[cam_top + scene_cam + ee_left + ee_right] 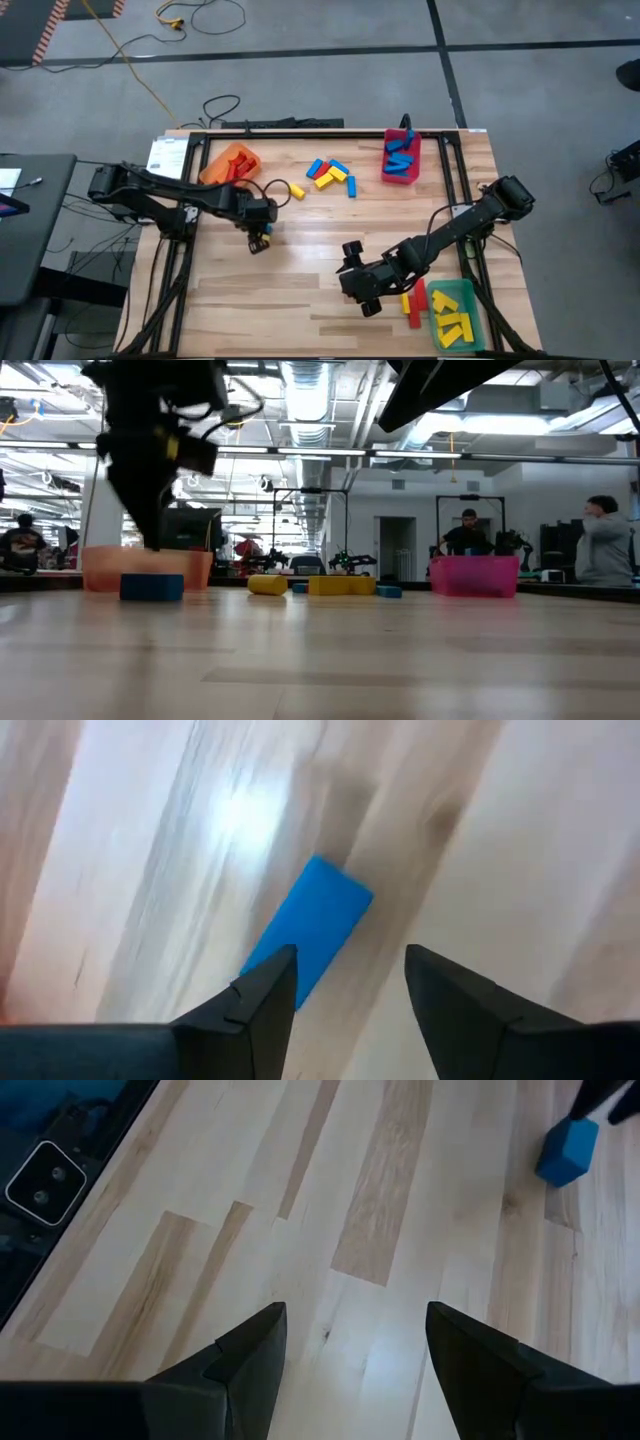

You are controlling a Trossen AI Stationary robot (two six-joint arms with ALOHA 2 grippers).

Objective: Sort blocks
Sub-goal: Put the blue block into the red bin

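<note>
Blue block on the bare table under the left gripper

1 blue block (pixel 310 925) lies flat on the wooden table (pixel 300 280), apart from the left gripper (pixel 350 982), whose fingers stand parted above it with nothing between them. Just beyond sits the orange bin (pixel 232 163) holding red blocks (pixel 240 170); a loose cluster of yellow, blue and red blocks (pixel 330 175) lies mid-table, near the pink bin (pixel 400 160) of blue ones. The right gripper (pixel 355 1350) hovers open and empty over bare wood beside the green bin (pixel 455 315) of yellow blocks.
</note>
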